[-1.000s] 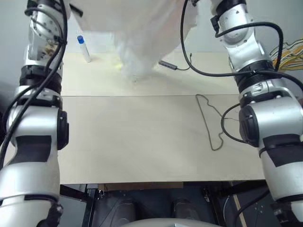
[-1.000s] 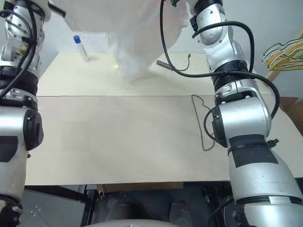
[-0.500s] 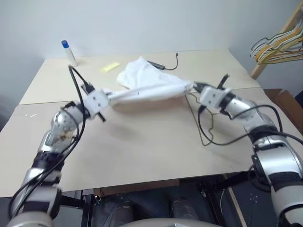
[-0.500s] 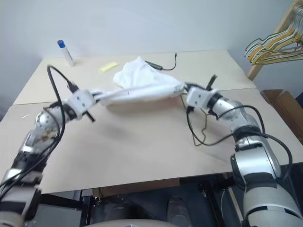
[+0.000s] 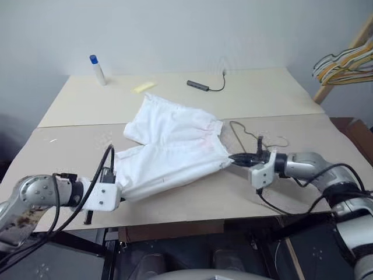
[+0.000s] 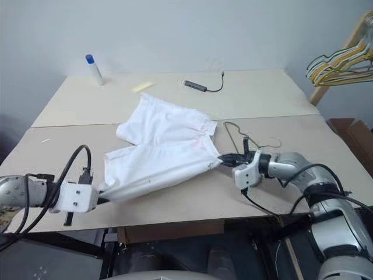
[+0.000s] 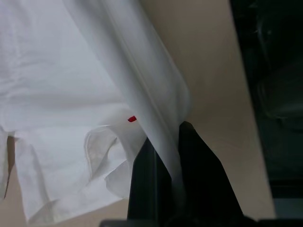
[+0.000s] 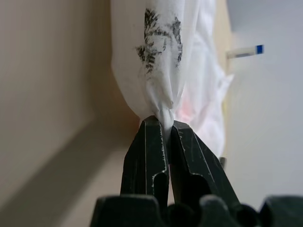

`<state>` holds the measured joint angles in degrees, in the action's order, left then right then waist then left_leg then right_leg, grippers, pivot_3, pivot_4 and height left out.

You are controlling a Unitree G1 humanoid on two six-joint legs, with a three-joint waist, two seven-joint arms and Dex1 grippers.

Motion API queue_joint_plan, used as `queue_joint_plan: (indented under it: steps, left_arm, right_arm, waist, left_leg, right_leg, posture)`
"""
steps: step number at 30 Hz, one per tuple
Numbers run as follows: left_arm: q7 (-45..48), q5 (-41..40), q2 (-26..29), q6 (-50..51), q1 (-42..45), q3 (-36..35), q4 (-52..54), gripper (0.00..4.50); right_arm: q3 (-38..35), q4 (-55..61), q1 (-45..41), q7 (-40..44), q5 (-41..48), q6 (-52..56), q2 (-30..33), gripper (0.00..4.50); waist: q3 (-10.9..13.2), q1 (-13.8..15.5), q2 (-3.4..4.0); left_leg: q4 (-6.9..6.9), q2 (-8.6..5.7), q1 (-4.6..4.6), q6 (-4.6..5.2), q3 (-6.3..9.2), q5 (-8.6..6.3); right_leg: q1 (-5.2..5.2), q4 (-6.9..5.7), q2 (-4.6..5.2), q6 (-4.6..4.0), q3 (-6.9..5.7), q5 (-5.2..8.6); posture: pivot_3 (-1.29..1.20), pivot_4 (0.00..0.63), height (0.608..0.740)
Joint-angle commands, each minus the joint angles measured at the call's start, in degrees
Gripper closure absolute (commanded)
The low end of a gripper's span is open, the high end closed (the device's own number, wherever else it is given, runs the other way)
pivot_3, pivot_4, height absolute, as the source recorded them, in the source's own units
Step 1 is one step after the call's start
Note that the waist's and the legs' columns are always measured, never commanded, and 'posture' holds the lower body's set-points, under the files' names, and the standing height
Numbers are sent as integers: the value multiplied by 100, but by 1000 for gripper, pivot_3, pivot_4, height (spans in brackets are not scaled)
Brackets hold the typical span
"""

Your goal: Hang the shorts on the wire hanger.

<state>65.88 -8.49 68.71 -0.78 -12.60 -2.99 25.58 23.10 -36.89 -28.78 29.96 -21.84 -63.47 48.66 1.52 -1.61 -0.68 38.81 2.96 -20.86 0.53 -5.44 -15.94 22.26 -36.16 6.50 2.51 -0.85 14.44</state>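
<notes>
Both the left claw [image 5: 119, 195] and right claw [image 5: 233, 158] are clamped shut on opposite edges of the shorts [image 5: 169, 146], spread limp on the table [image 5: 280, 93] beside the wire hanger [image 5: 247, 133]; soft, light cloth, best pinched at the waistband.

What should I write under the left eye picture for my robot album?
Both grippers, left gripper and right gripper, pinch the white shorts spread on the table.
</notes>
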Motion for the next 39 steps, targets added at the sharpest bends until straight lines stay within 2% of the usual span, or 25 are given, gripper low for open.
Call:
queue_joint_plan:
  steps: [1,2,5,8,10,11,15,16,19,23,27,34,35,36,39]
  left_arm:
    - [150,-54,78,147,-347,-352,351,4468]
    - [174,-74,54,141,-447,-366,415,4468]
    - [443,-271,30,0,-562,-284,309,4500]
    - [594,-430,-120,7,-293,-100,85,3847]
    - [635,-628,-234,209,-34,-41,61,3164]
    - [644,-834,-295,394,98,-77,101,2926]
    - [189,-1678,-751,1171,827,-387,279,1689]
    - [42,-1849,-874,1415,1084,-381,301,1664]
    - [-672,-2972,-1328,2432,2088,-722,279,1664]
    - [-342,-3586,-1426,2701,2181,-1135,127,1664]
    - [-136,-3754,-1431,2813,2289,-1106,85,1664]
    - [-19,-3217,-1543,2612,2519,-649,-132,1664]
    - [-53,-3145,-1594,2599,2547,-558,-108,1664]
    - [-73,-3087,-1633,2589,2566,-497,-93,1664]
    - [-220,-2933,-1794,2577,2609,-389,-70,1664]
  right_arm:
    - [-366,996,683,457,802,606,587,4500]
    - [-416,1367,961,564,1005,770,729,4500]
    - [-528,2253,1603,917,1603,1313,1066,3669]
    - [-604,2706,1992,1274,2091,1677,1256,2678]
    - [-796,3145,2308,1501,2654,2012,1448,1928]
    - [-958,3388,2490,1608,3030,2259,1556,1692]
    - [-1796,4069,2990,1642,4390,3866,1685,365]
    - [-1959,4133,3007,1594,4543,4247,1640,45]
    - [-2248,3978,2603,946,4563,5799,1283,14]
    - [-2045,3984,2253,573,3800,7360,1156,14]
    - [-1728,3975,1895,531,3375,8520,907,14]
    - [-963,3426,1238,752,2621,9772,424,14]
    - [-913,3287,1167,768,2535,9842,378,398]
    - [-887,3192,1120,796,2463,9880,341,534]
    - [-925,3099,1075,827,2316,10068,326,1446]
  waist:
    - [0,32,-1]
    - [1,46,-1]
    - [-1,61,2]
    - [-4,58,-3]
    - [-7,60,-9]
    - [-7,65,-9]
    - [-6,92,-15]
    - [-11,98,-26]
    - [-35,97,-65]
    - [-51,42,-61]
    - [-49,49,-60]
    - [-50,61,-59]
    - [-50,60,-60]
    - [-51,63,-62]
    - [-53,79,-65]
  left_leg:
    - [3,0,2,3,-6,-2]
    - [5,0,2,4,-8,-3]
    - [3,0,21,7,-12,-5]
    - [0,4,38,7,-17,-5]
    - [-1,7,39,7,-17,-5]
    - [-1,8,36,7,-17,-5]
    - [5,7,22,11,-13,-9]
    - [8,7,22,11,-12,-9]
    - [10,7,25,11,-5,-9]
    - [2,5,23,10,2,-15]
    - [9,4,-4,10,-8,-18]
    - [14,-1,1,9,-6,-18]
    - [14,-1,-1,10,-5,-18]
    - [14,-1,-2,10,-5,-18]
    - [15,-1,-8,10,-2,-18]
  right_leg:
    - [-1,1,0,1,6,0]
    - [0,0,0,1,7,0]
    - [-10,-5,-1,1,13,-1]
    - [-18,-5,-6,-1,15,1]
    - [-17,-6,-9,-2,15,1]
    - [-15,-6,-11,-2,15,1]
    - [-11,-1,-9,3,15,0]
    - [-13,-1,-9,4,15,-1]
    - [-18,-4,-11,4,10,-4]
    - [-12,4,-11,7,21,-3]
    - [8,6,-13,8,13,3]
    - [-4,8,-13,7,10,-2]
    - [-2,10,-13,7,10,-2]
    - [-2,10,-13,8,12,-2]
    - [-2,14,-13,10,7,-4]
  posture:
    - [38,0,740]
    - [32,0,740]
    - [19,0,740]
    - [17,0,740]
    - [17,0,740]
    - [17,0,740]
    - [22,0,740]
    - [21,0,740]
    - [16,0,740]
    - [2,0,740]
    - [-10,0,740]
    - [-4,0,740]
    - [-2,0,740]
    - [-2,0,740]
    - [-5,0,740]
